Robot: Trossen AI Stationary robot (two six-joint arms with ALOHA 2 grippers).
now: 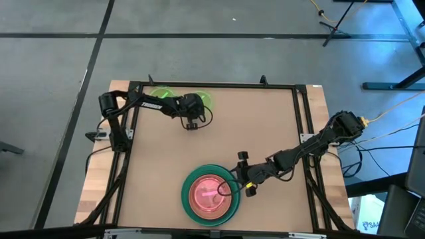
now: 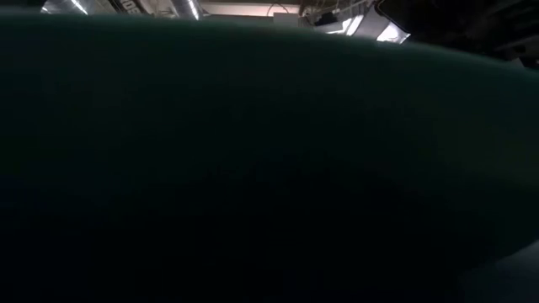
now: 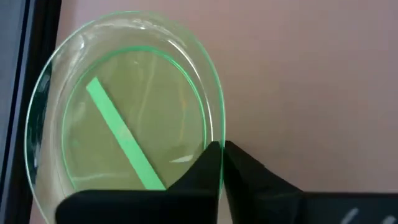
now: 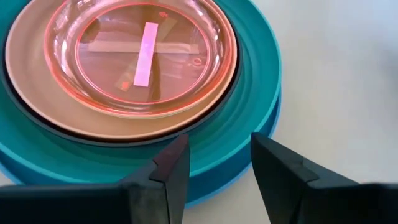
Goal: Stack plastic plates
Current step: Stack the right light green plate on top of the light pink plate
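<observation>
Both arms are dark, slim and jointed, black cables looping off them; the right arm (image 1: 312, 145) carries yellow tags.

Left pincer (image 1: 192, 123) by neon-green plates (image 1: 161, 95); right pincer (image 1: 243, 174) beside plate stack (image 1: 210, 194).

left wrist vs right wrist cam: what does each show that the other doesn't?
Left wrist only: a translucent neon-green plate on the bare table, the left hand clamped on its rim.

Right wrist only: the stack, with a pink translucent plate on a salmon plate, then a black plate and a teal plate, and a blue rim at the bottom. The right hand is open, just short of the stack's edge.

Both: that arm's own dark fingers and the tabletop.
</observation>
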